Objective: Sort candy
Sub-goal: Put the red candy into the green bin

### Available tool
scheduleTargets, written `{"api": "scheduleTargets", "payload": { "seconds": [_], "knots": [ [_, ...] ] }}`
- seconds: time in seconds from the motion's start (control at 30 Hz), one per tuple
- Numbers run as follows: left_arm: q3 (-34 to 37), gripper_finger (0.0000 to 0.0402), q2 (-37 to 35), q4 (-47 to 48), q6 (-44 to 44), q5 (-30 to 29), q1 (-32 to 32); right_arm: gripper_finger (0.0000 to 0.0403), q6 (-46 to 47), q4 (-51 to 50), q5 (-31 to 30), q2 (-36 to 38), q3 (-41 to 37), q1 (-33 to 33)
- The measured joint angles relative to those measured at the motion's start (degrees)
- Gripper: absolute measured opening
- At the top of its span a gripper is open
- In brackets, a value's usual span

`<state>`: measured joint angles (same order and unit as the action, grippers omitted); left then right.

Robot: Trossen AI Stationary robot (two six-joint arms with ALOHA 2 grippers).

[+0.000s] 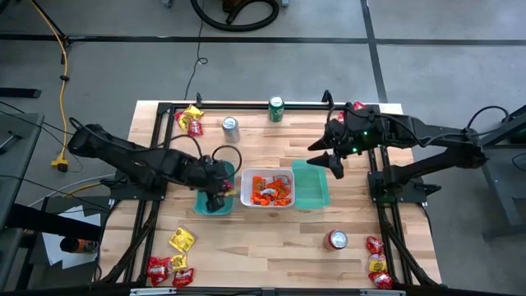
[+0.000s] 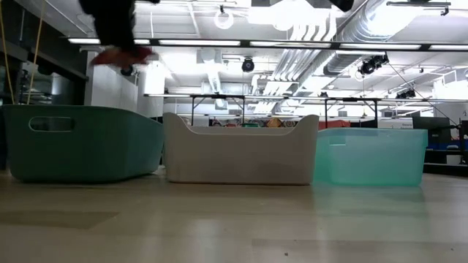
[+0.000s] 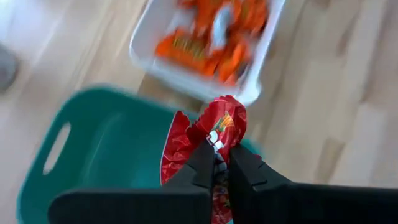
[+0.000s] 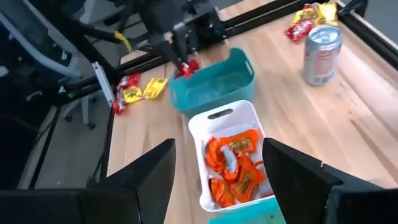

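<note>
— What is seen on the surface [image 1: 246,238]?
— A dark green bin [image 1: 205,202], a white bin [image 1: 289,176] of orange candy [image 1: 269,191].
— And the fingers?
— A red candy [image 3: 214,127] is pinched by the left gripper [image 3: 221,168] above the green bin; the right gripper [image 4: 217,171] is held open, empty, above.

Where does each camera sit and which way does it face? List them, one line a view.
High: overhead, straight down; both arms, three bins.
Low: table height, level at the dark teal bin, white bin, pale bin.
Left wrist: on the left arm; left gripper shut on a red candy.
Right wrist: on the right arm; open right gripper.
Shared: white bin of orange candy.
</note>
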<state>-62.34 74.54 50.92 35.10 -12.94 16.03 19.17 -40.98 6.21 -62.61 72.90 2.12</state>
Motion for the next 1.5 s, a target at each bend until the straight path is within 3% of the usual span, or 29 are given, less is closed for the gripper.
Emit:
{"api": "scheduleTargets", "payload": {
  "seconds": [0.3, 0.57, 0.77, 0.87, 1.03, 1.3, 1.5],
  "knots": [
    [8.78, 0.0062, 0.17, -0.28, 6.83, -0.39, -1.91, 0.0236, 6.20, 0.01, -4.14, -0.02, 0.00, -5.56],
    [7.86, 0.0165, 0.15, -0.91, 1.54, 0.47, -2.73, 0.0236, 13.67, 0.01, -4.25, -0.02, 0.00, -6.72],
    [6.10, 0.0222, -1.40, -1.23, -4.84, 6.16, -4.97, 0.0236, 19.78, -1.43, -0.80, -0.04, 0.00, -6.75],
    [5.37, 0.0230, -3.80, -3.39, -7.14, 6.50, -5.67, 0.0236, 23.44, -4.32, 1.57, -0.04, 0.00, -7.12],
    [5.37, 0.0231, -9.40, -15.49, -10.69, 6.43, -6.48, 0.0236, 27.63, -13.43, 1.78, -0.07, 0.00, -11.69],
    [5.32, 0.0231, -13.32, -26.75, -12.78, 6.00, -9.67, 0.0236, 40.60, -26.96, 0.08, -0.02, -0.61, -25.65],
    [5.34, 0.0231, -13.36, -26.87, -11.77, 6.04, -10.11, 0.0236, 54.20, -34.01, 3.67, 0.02, -9.54, -37.13]
  ]
}}
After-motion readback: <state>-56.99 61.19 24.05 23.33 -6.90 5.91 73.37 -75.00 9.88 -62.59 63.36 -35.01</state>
